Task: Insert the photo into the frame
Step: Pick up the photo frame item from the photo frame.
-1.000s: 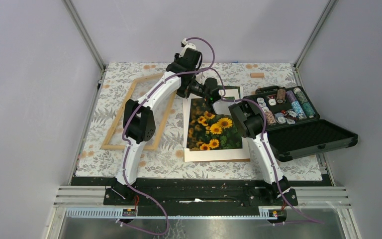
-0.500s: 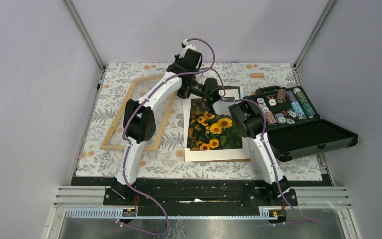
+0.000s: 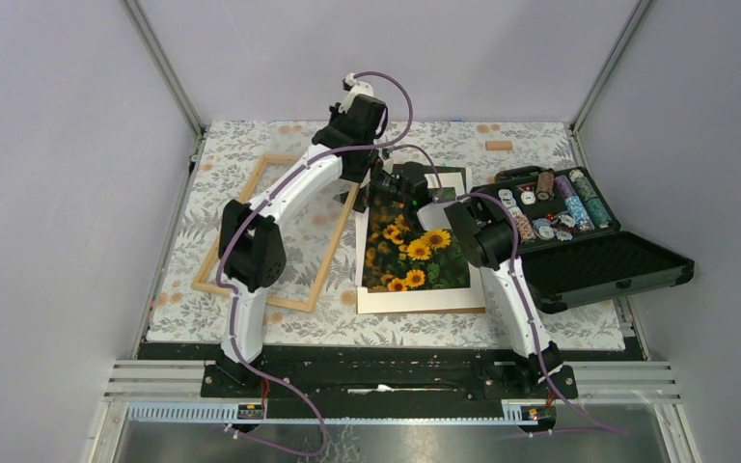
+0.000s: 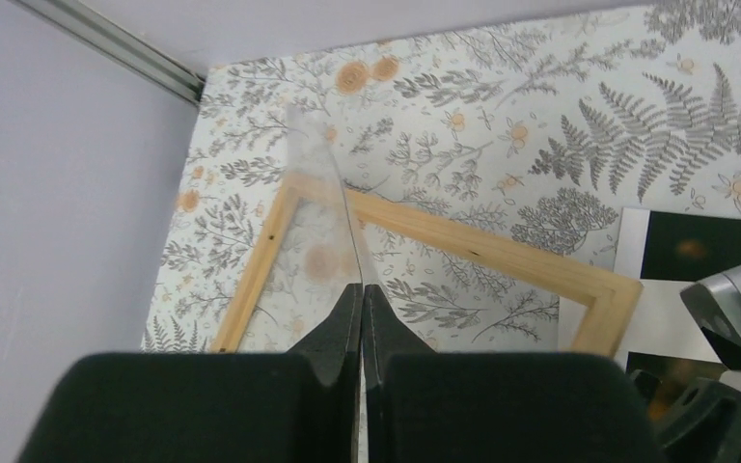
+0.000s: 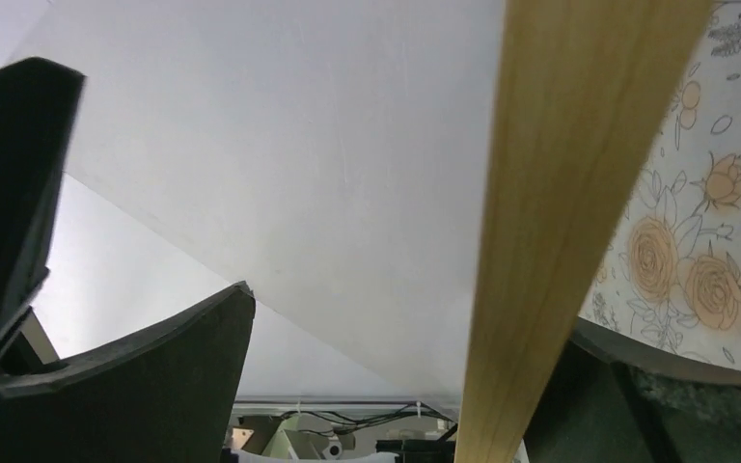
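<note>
Rectangular sunflower photo print (image 3: 415,253) lies flat mid-table on a white mat (image 3: 410,298). Left of it leans the thin light-wood rectangular frame (image 4: 482,249). Farther back, my left gripper (image 4: 360,289) clenches a transparent pane (image 4: 323,212) by its edge; my right gripper (image 5: 150,188) stands spread wide, released.

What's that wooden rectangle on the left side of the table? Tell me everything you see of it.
It is a thin picture frame of pale natural wood, made of four slim rails around a large rectangular opening. It leans over the leaf-patterned tablecloth, its right side propped up on the right gripper, skewed to the table's edges. The pattern shows through the opening, and whether a pane sits in it cannot be told. Its far right corner overlaps the edge of the white mat. The left arm reaches across above it.
</note>
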You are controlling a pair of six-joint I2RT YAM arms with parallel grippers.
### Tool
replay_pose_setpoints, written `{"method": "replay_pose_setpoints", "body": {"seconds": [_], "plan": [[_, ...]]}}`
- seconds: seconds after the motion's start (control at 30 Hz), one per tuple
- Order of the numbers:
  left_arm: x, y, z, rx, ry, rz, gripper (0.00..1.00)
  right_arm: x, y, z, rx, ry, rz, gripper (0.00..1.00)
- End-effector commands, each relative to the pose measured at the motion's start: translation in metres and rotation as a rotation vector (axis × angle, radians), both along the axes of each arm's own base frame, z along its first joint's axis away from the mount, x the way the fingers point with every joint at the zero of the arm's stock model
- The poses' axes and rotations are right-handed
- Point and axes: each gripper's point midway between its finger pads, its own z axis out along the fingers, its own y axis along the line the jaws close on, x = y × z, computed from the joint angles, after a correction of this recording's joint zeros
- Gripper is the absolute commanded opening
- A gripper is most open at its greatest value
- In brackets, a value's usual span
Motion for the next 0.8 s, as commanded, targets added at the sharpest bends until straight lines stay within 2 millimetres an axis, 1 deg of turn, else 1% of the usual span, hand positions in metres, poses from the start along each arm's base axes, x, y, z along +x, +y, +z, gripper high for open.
{"method": "replay_pose_setpoints", "body": {"seconds": [0.0,0.17,0.27,0.37,0.53,0.63,0.77], "plan": [[-0.014,0.014,0.095,-0.084,-0.254,0.056,0.0,-0.012,-0.007,0.05,0.017,-0.163,0.025,1.0],[-0.019,0.03,0.124,-0.047,-0.347,0.105,0.0,-0.017,-0.011,0.037,-0.068,-0.209,0.06,1.0],[-0.021,0.038,0.143,-0.021,-0.406,0.134,0.0,-0.024,-0.013,0.031,-0.109,-0.252,0.111,1.0],[-0.025,0.047,0.162,0.01,-0.455,0.171,0.0,-0.029,-0.018,0.026,-0.123,-0.275,0.132,1.0],[-0.032,0.057,0.187,0.025,-0.524,0.201,0.0,-0.033,-0.02,0.022,-0.119,-0.279,0.137,1.0],[-0.041,0.065,0.209,0.026,-0.571,0.225,0.0,-0.033,-0.02,0.018,-0.117,-0.268,0.137,1.0],[-0.061,0.077,0.246,0.03,-0.656,0.271,0.0,-0.03,-0.019,0.01,-0.126,-0.248,0.133,1.0]]}}
